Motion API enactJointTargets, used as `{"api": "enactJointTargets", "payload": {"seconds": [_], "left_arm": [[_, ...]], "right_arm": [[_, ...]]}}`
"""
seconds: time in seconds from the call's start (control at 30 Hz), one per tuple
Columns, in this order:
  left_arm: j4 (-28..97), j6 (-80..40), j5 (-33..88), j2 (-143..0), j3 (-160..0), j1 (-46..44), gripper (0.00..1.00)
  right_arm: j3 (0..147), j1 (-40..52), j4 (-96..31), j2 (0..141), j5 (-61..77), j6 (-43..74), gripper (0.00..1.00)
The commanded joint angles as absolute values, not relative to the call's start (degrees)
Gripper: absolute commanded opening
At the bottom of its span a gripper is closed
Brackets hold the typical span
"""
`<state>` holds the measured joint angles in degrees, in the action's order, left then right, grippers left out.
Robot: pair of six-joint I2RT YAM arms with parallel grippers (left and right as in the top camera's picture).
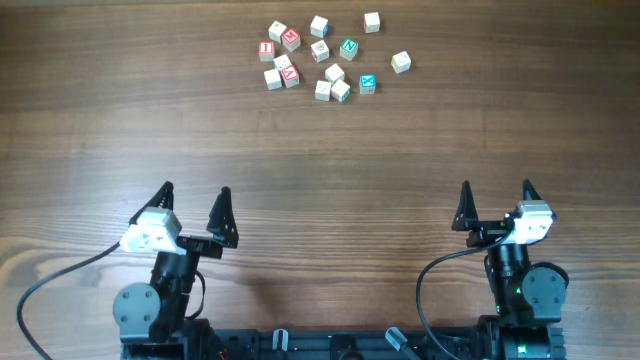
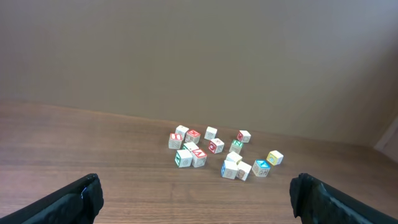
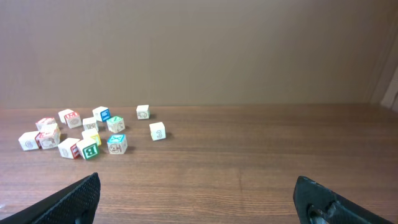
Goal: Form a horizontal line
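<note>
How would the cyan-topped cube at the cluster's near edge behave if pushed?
The cyan-topped cube looks rigid and flat-faced, so it should probably slide on the table rather than roll. Being tiny, it is likely light and may twist if pushed off-centre.

I count fifteen small wooden letter cubes (image 1: 319,50) on one surface (image 1: 320,160), plus one left end effector (image 1: 195,188) and one right end effector (image 1: 496,185).

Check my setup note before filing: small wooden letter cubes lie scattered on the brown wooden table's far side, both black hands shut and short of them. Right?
Not shut: the overhead view shows the left hand and right hand wide open. The small wooden letter cubes do lie scattered far across the brown wooden table.
</note>
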<state>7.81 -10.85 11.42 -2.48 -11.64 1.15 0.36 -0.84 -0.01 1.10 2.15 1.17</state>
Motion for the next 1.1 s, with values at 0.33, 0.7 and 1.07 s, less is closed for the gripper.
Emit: {"api": "enactJointTargets", "payload": {"seconds": [0.33,0.7,1.07], "left_arm": [[9.0,-11.4,21.6,-25.3,-26.1,1.6,1.0],[17.0,-11.4,25.1,-32.6,-31.8,1.6,1.0],[20.2,-11.4,25.0,-33.1,-31.8,1.6,1.0]], "right_arm": [[0.3,-0.9,0.1,0.3,3.1,0.4,1.0],[0.3,-0.9,0.1,0.3,3.1,0.4,1.0],[0.3,-0.9,0.1,0.3,3.1,0.4,1.0]]}}
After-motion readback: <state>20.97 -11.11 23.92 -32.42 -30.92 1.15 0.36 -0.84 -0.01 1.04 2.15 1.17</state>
